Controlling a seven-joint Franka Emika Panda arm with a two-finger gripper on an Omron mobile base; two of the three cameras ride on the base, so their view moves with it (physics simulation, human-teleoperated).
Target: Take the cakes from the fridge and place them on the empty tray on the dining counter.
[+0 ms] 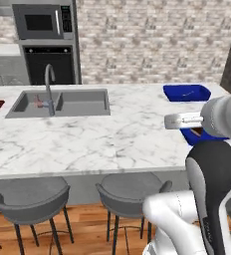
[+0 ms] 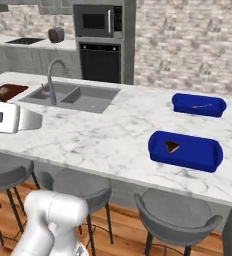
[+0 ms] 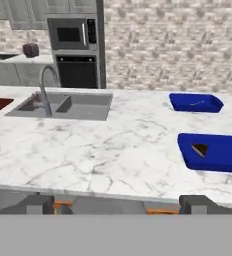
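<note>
Cake: one dark-brown wedge [image 2: 172, 146] lay inside the nearer blue tray [image 2: 208, 159], toward its left half, flat on the tray floor; it showed also from the hand camera [image 3: 200, 149].
Second cake: could not be made out anywhere; the far blue tray [image 2: 178, 102] held only a thin pale mark that was too small to name.
Handling, as a judgement: the wedge looked small, light and soft, likely to crumble or smear under a hard squeeze, so a gentle pinch across its two long flanks, low near the base, would suit better than gripping the point.
Trays: both sat on the right part of the dining counter [image 2: 103, 137], well apart from each other, the nearer one close to the front edge.
Gripper: its fingers [image 3: 38, 204] stood wide apart with nothing between them, held back from the counter edge and higher than the top.
Surroundings: the sink [image 1: 62, 103] with its arched tap [image 1: 49, 87] lay to the left, a brown-red board [image 2: 7, 92] beyond it, grey stools [image 1: 132, 191] below.
</note>
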